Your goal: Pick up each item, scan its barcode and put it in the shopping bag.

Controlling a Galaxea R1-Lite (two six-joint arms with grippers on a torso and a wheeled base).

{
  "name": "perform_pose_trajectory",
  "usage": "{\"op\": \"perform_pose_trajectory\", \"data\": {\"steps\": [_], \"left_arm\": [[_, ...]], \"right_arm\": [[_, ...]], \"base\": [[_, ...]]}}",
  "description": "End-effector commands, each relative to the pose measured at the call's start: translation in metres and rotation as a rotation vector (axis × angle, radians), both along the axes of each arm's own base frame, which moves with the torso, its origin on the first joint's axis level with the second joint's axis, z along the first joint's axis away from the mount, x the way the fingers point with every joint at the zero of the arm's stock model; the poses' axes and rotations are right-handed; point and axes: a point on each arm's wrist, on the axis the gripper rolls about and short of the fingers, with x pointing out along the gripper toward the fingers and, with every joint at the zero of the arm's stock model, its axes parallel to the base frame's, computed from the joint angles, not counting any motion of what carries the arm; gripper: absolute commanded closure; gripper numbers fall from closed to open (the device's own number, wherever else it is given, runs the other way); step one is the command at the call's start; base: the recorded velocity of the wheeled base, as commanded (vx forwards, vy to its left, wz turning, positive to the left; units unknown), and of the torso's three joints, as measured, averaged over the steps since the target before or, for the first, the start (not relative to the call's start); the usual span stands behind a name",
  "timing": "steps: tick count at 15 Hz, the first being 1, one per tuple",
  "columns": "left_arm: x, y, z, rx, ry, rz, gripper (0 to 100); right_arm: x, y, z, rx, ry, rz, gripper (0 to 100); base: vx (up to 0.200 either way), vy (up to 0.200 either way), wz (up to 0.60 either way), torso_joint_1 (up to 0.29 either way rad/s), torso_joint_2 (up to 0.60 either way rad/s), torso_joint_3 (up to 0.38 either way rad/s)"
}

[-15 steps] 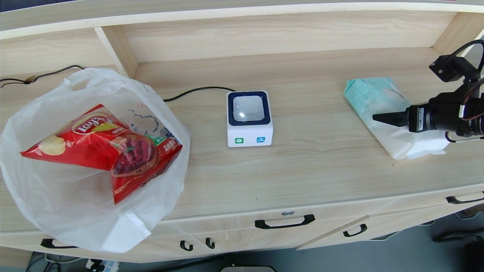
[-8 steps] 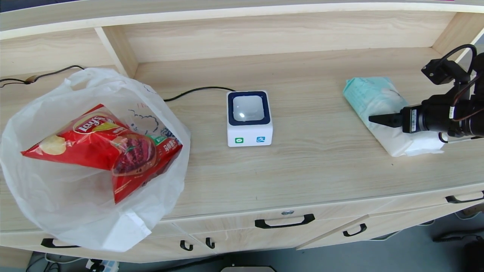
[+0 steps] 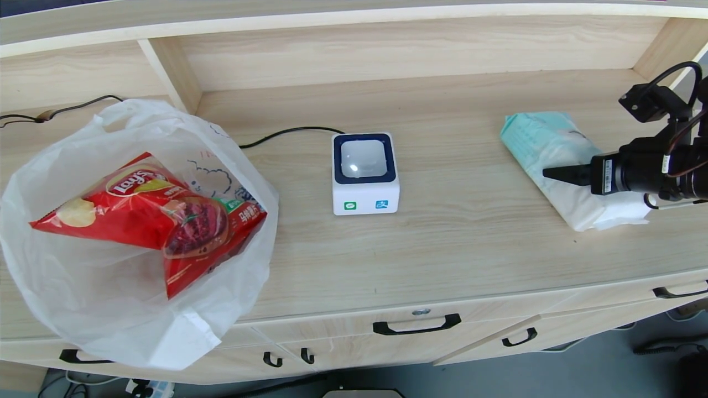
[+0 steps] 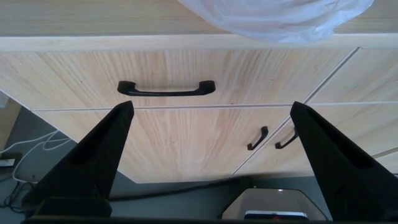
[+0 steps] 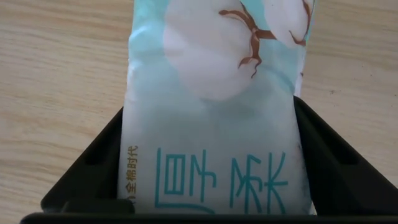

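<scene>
A tissue pack (image 3: 539, 143), pale teal and white, lies on the counter at the far right. My right gripper (image 3: 553, 173) is at it from the right side, closing on the tissue pack (image 5: 211, 137), with a black finger (image 5: 93, 168) at each long side. The white shopping bag (image 3: 110, 298) sits open at the left with a red chips bag (image 3: 144, 215) inside. The white scanner (image 3: 365, 172) with a dark-framed window stands mid-counter. My left gripper (image 4: 211, 106) hangs open below the counter edge, facing the drawer fronts, under the shopping bag (image 4: 280, 15).
A black cable (image 3: 287, 132) runs from the scanner toward the back left. A wooden shelf divider (image 3: 171, 72) rises behind the bag. Drawers with black handles (image 3: 416, 326) line the counter front. Bare counter lies between scanner and tissue pack.
The right gripper shifted slightly left, then back a little, and the tissue pack slid a little to the left with it.
</scene>
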Motion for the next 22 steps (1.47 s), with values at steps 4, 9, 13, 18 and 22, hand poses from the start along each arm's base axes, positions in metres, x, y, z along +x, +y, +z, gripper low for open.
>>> {"op": "perform_pose_trajectory", "data": {"steps": [4, 9, 13, 18, 22], "left_arm": [[0.000, 0.000, 0.000, 0.000, 0.001, 0.000, 0], [0.000, 0.000, 0.000, 0.000, 0.000, 0.000, 0], [0.000, 0.000, 0.000, 0.000, 0.000, 0.000, 0], [0.000, 0.000, 0.000, -0.001, 0.000, 0.000, 0], [0.000, 0.000, 0.000, -0.003, -0.002, 0.000, 0]], "right_arm": [[-0.009, 0.002, 0.006, -0.001, -0.018, 0.006, 100], [-0.016, 0.003, 0.015, 0.000, -0.050, 0.010, 100], [-0.064, 0.012, 0.023, 0.014, -0.087, 0.038, 100], [-0.136, 0.084, 0.082, 0.448, -0.177, 0.418, 100], [-0.142, 0.119, 0.066, 0.775, -0.071, 0.565, 100]], "base": [[0.000, 0.000, 0.00, 0.000, 0.00, 0.000], [0.000, 0.000, 0.00, 0.000, 0.00, 0.000], [0.000, 0.000, 0.00, 0.000, 0.00, 0.000], [0.000, 0.000, 0.00, 0.000, 0.00, 0.000], [0.000, 0.000, 0.00, 0.000, 0.00, 0.000]]}}
